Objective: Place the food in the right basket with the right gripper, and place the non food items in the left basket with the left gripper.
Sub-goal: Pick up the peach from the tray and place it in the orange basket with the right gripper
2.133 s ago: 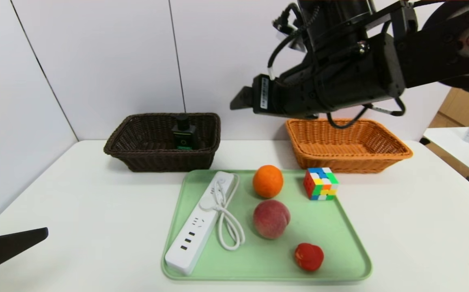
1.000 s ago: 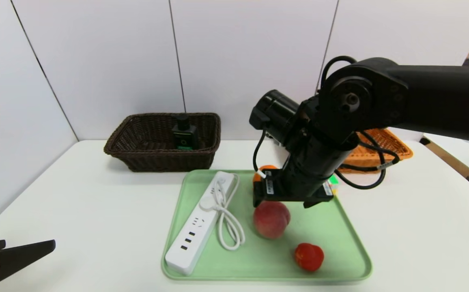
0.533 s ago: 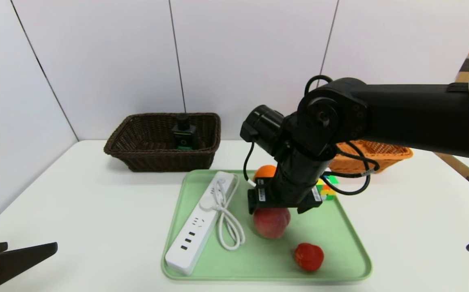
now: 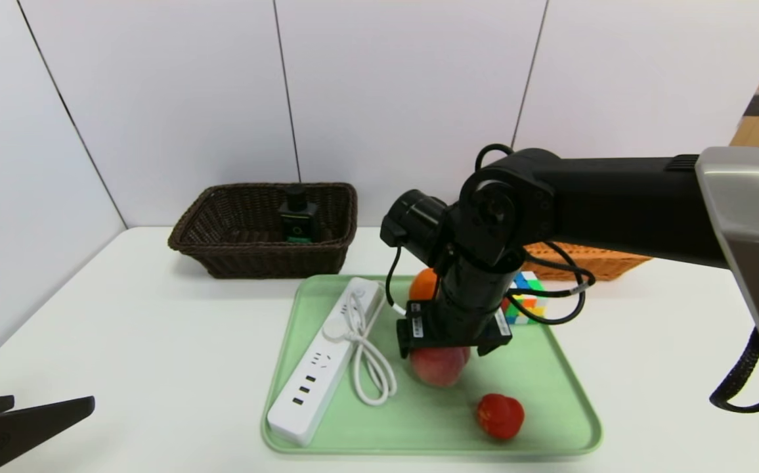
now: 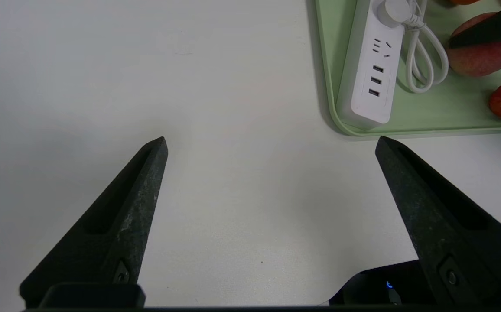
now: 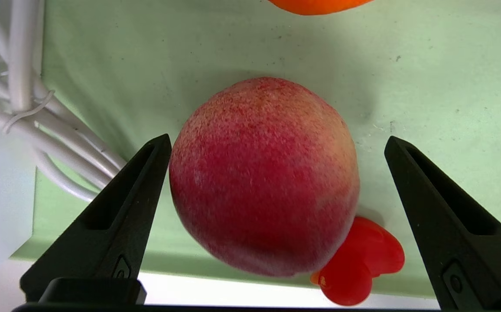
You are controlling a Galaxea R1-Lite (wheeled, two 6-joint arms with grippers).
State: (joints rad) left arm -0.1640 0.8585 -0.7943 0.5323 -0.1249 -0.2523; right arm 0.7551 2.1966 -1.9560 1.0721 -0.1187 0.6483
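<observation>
Currently the right gripper (image 4: 452,347) stands directly over the peach (image 4: 438,366) at the centre of the green tray (image 4: 550,394), fingers (image 6: 116,225) spread wide to either side of the fruit; one appears just beside its skin, though contact cannot be confirmed. From the peach, the orange (image 4: 423,284) lies at 12 o'clock, the red pepper-like item (image 4: 499,415) at 4 o'clock, the power strip (image 4: 317,374) at 9 o'clock. The left gripper (image 5: 270,145) is parked open above bare table (image 5: 233,86), at 8 o'clock from the tray.
</observation>
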